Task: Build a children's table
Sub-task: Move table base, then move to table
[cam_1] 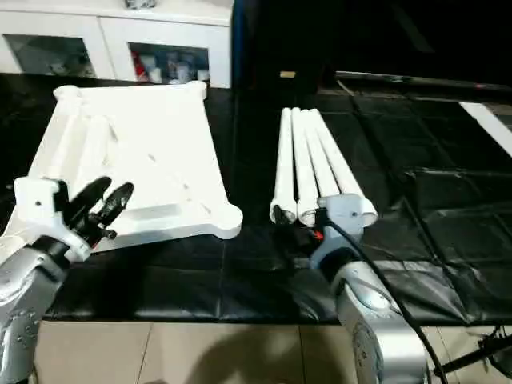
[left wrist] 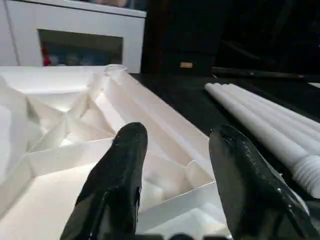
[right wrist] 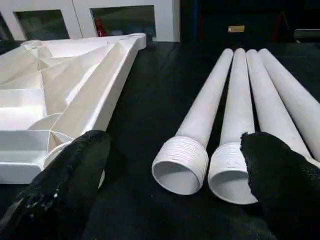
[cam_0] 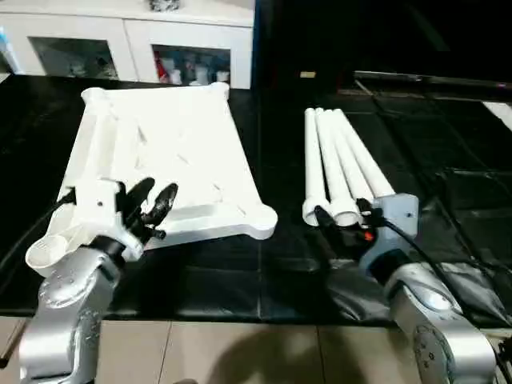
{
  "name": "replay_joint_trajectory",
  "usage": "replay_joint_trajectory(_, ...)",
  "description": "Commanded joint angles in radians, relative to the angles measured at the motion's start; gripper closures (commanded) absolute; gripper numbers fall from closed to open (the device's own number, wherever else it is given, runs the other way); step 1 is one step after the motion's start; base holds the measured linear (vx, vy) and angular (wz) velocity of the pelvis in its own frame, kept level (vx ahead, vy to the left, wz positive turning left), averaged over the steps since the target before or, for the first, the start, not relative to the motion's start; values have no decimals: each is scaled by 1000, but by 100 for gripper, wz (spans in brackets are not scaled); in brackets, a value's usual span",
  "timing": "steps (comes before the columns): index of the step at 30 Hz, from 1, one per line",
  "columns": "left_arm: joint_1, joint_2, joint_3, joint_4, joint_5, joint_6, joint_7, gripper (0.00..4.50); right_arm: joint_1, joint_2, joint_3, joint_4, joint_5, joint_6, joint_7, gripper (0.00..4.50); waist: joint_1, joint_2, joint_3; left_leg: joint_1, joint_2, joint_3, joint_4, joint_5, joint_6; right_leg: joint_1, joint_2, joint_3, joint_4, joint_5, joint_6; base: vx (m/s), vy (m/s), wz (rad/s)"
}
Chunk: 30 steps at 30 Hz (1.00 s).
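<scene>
A black-covered table (cam_0: 240, 288) carries the parts of a children's table, with a white cabinet (cam_0: 128, 36) with glass doors standing at its far edge and pale tiles (cam_0: 240, 352) running below the near edge. The square white table top (cam_0: 172, 152) lies upside down on the robot's left side, its ribbed underside facing up and a round corner socket (cam_0: 262, 222) at its near right corner. Well apart from it, on the right side, four white tube legs (cam_0: 336, 164) lie side by side, touching one another, their threaded open ends pointing toward the robot. The left pincer (cam_0: 152, 204) hovers over the near left part of the table top, its two black fingers (left wrist: 117, 175) spread partway with nothing between them. The right pincer (right wrist: 175, 165) sits low at the near ends of the legs, its fingers (right wrist: 280, 175) spread wide on either side of the threaded ends of two of the legs, gripping nothing
</scene>
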Motion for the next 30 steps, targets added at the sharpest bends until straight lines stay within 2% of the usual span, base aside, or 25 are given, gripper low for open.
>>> replay_joint_trajectory(1,8,-4,-6,-28,7,19,25,223,1,4,16,-26,-6,-16,-16,0,32,3,-48,-29,19,-25,-7,-145,128,66,-188,127,-148,-480,-96,0,0,0)
replay_joint_trajectory(2,31,-6,-14,-51,5,41,48,223,13,6,28,-35,-18,-25,-34,0,38,3,-49,-39,24,-36,14,-125,147,72,-216,145,-154,-493,-107,2,76,-4)
replay_joint_trajectory(3,40,-2,-20,-55,14,46,56,223,15,8,32,-37,-24,-26,-41,0,45,-1,-50,-48,29,-47,29,-110,157,77,-232,155,-156,-497,-120,2,76,-4)
replay_joint_trajectory(4,52,3,-27,-58,27,46,62,223,18,12,36,-37,-34,-28,-47,0,49,17,-47,-45,43,-62,-4,-81,164,59,-187,122,-141,-438,-181,14,118,-5)
replay_joint_trajectory(5,57,6,-30,-56,35,44,64,223,19,14,38,-35,-42,-32,-49,0,41,23,-48,-29,37,-49,-37,-85,168,46,-127,90,-121,-383,-190,20,128,4)
replay_joint_trajectory(6,59,6,-30,-56,38,48,66,223,19,16,40,-33,-47,-39,-49,0,16,38,-61,28,31,-33,-62,-57,206,12,-37,38,-74,-221,-193,20,128,4)
replay_joint_trajectory(7,61,4,-31,-56,41,51,69,223,19,16,42,-28,-47,-39,-47,0,1,41,-60,46,39,-39,-64,-51,228,-4,-10,13,-52,-126,-182,4,135,11)
replay_joint_trajectory(8,63,4,-34,-55,43,47,70,223,17,20,42,-19,-45,-34,-47,0,0,40,-55,40,43,-37,-68,-92,213,-3,-15,15,-58,-116,-177,-12,135,10)
replay_joint_trajectory(9,63,4,-34,-55,43,47,70,223,17,20,42,-19,-45,-34,-47,0,1,38,-50,32,45,-36,-76,-156,175,3,-20,19,-63,-122,-169,-12,135,10)
replay_joint_trajectory(10,64,6,-36,-55,45,44,69,223,16,25,38,-16,-39,-30,-48,0,0,39,-46,31,40,-36,-94,-336,10,11,-33,32,-69,-147,-122,-23,106,7)
replay_joint_trajectory(11,63,9,-35,-57,43,45,71,223,16,32,30,-12,-28,-25,-55,0,-3,37,-46,32,35,-35,-97,-377,-28,11,-35,33,-72,-155,-103,-34,68,5)
replay_joint_trajectory(12,61,10,-33,-57,43,42,74,223,16,36,26,-9,-23,-24,-60,0,-7,33,-42,31,28,-34,-101,-450,-74,8,-41,37,-82,-200,-66,-34,68,5)
replay_joint_trajectory(13,61,12,-34,-58,41,42,79,223,16,38,25,-7,-22,-26,-65,0,-13,29,-40,32,23,-35,-99,-504,-90,5,-48,41,-92,-260,-41,0,0,0)
replay_joint_trajectory(15,60,16,-35,-58,39,43,86,223,17,41,24,-4,-23,-30,-72,0,-18,25,-40,28,19,-39,-97,-518,-89,7,-56,44,-98,-298,-27,0,0,0)
replay_joint_trajectory(16,58,19,-37,-58,39,45,89,223,18,43,24,-1,-27,-34,-76,0,-24,23,-38,21,16,-40,-96,-532,-81,8,-63,46,-107,-356,-13,0,0,0)
replay_joint_trajectory(18,48,25,-40,-55,38,46,86,223,16,52,21,3,-25,-37,-79,0,-30,23,-40,20,14,-40,-91,-529,-70,6,-68,48,-113,-395,-9,0,0,0)
replay_joint_trajectory(20,32,23,-35,-51,33,39,82,223,12,57,20,7,-24,-39,-83,0,-32,19,-45,13,13,-39,-90,-480,-51,13,-71,50,-112,-381,-11,0,0,0)
replay_joint_trajectory(22,28,19,-34,-50,31,33,83,223,11,57,19,8,-22,-40,-82,0,-31,17,-46,7,15,-35,-89,-437,-35,12,-69,51,-112,-364,-19,0,0,0)
replay_joint_trajectory(25,26,18,-37,-50,29,34,85,223,12,58,21,8,-22,-40,-85,0,-31,17,-47,4,15,-33,-87,-428,-34,11,-68,50,-111,-375,-27,0,0,0)
replay_joint_trajectory(26,27,18,-40,-51,27,37,87,223,14,55,23,7,-23,-40,-87,0,-29,22,-53,2,16,-33,-86,-392,-32,15,-67,50,-106,-328,-34,0,0,0)
replay_joint_trajectory(27,27,18,-41,-52,25,39,88,223,14,55,23,7,-23,-40,-88,0,-29,19,-57,-3,16,-30,-85,-345,-25,19,-64,50,-100,-260,-42,0,0,0)
replay_joint_trajectory(28,28,19,-46,-52,21,38,87,223,14,51,24,6,-26,-36,-90,0,-28,20,-58,-6,16,-28,-84,-305,-19,21,-62,49,-94,-195,-56,0,0,0)
replay_joint_trajectory(30,27,17,-47,-50,9,47,82,223,16,51,23,5,-29,-33,-91,0,-27,23,-59,-5,17,-25,-82,-265,-16,24,-58,48,-87,-123,-77,0,0,0)
